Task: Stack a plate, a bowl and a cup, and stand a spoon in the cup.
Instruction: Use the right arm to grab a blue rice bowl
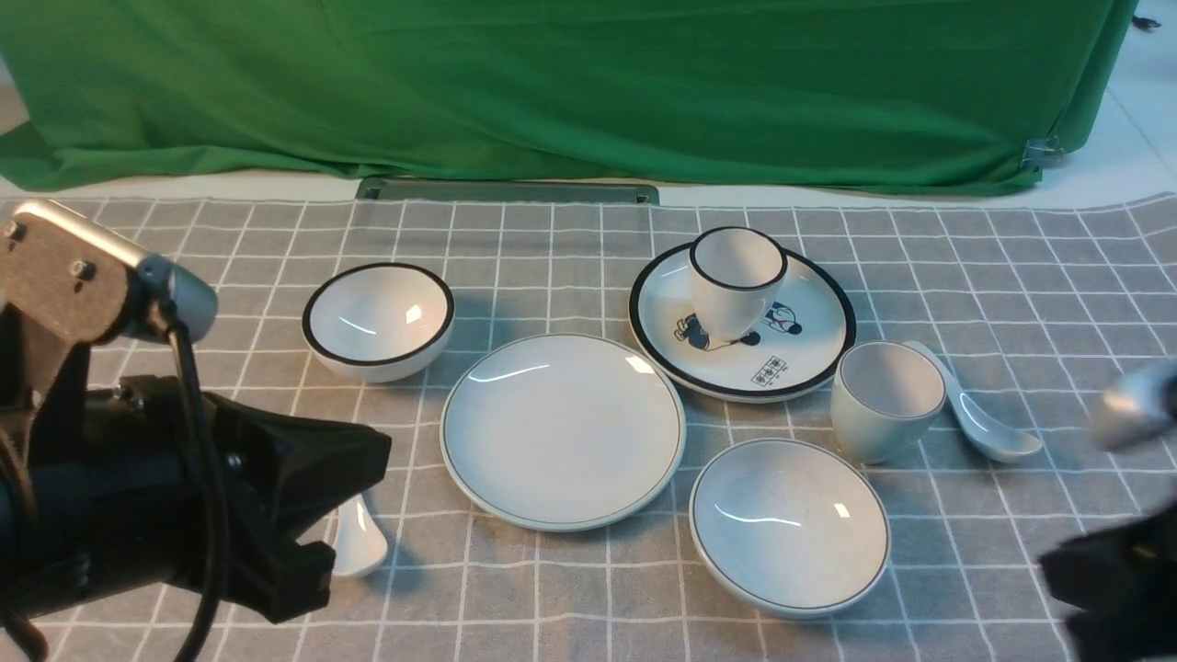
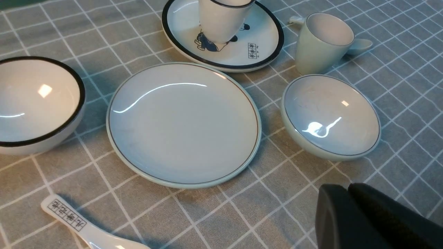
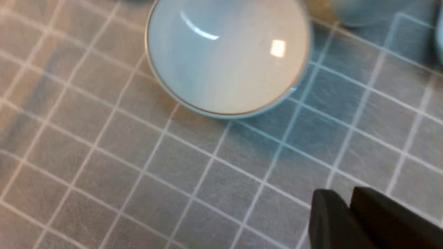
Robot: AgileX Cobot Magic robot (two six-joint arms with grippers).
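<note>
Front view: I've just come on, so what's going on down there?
Neither of the robot's arms is handling anything. The left gripper is empty and shut; the right gripper is empty too, above the cloth beside the shallow white bowl with a thin grey rim. Some pieces are not stacked yet for the task: that bowl, the plain pale round plate, the small pale rounded cup and the plain white ceramic spoon all sit separately on the grey checked cloth.
</note>
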